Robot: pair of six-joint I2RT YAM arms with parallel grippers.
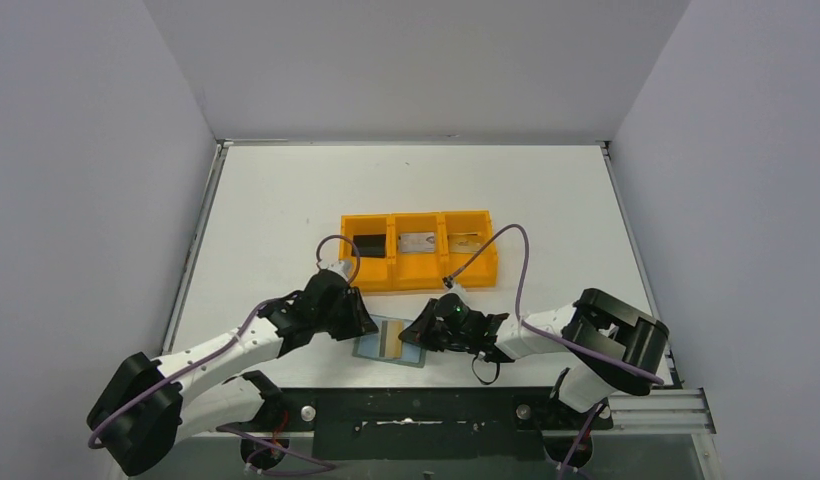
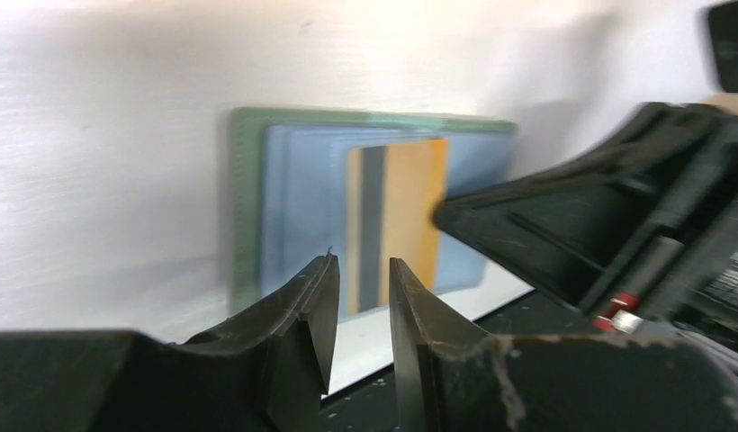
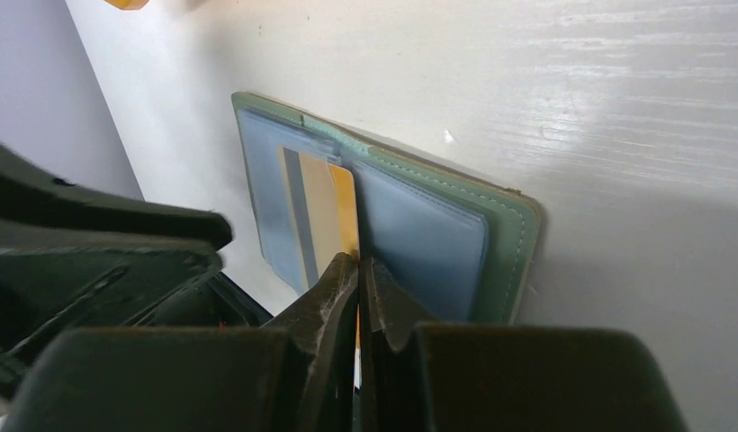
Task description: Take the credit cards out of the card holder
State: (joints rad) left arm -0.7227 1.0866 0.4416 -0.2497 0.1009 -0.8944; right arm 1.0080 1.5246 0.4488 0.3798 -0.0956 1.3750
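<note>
The card holder (image 1: 369, 347) lies open near the table's front edge, grey-green outside and pale blue inside (image 2: 302, 198) (image 3: 428, 243). An orange-yellow credit card (image 1: 389, 340) with a grey stripe sticks out of its middle pocket (image 2: 410, 207) (image 3: 320, 216). My right gripper (image 3: 358, 261) (image 1: 423, 335) is shut on that card's edge. My left gripper (image 2: 361, 265) (image 1: 358, 322) hovers at the holder's left side. Its jaws stand a narrow gap apart with nothing between them.
An orange three-compartment tray (image 1: 418, 277) stands just behind the holder. It holds a black card (image 1: 369, 243), a silvery card (image 1: 417, 242) and a tan card (image 1: 466, 242). The right arm's black body (image 2: 599, 216) sits close beside the left gripper.
</note>
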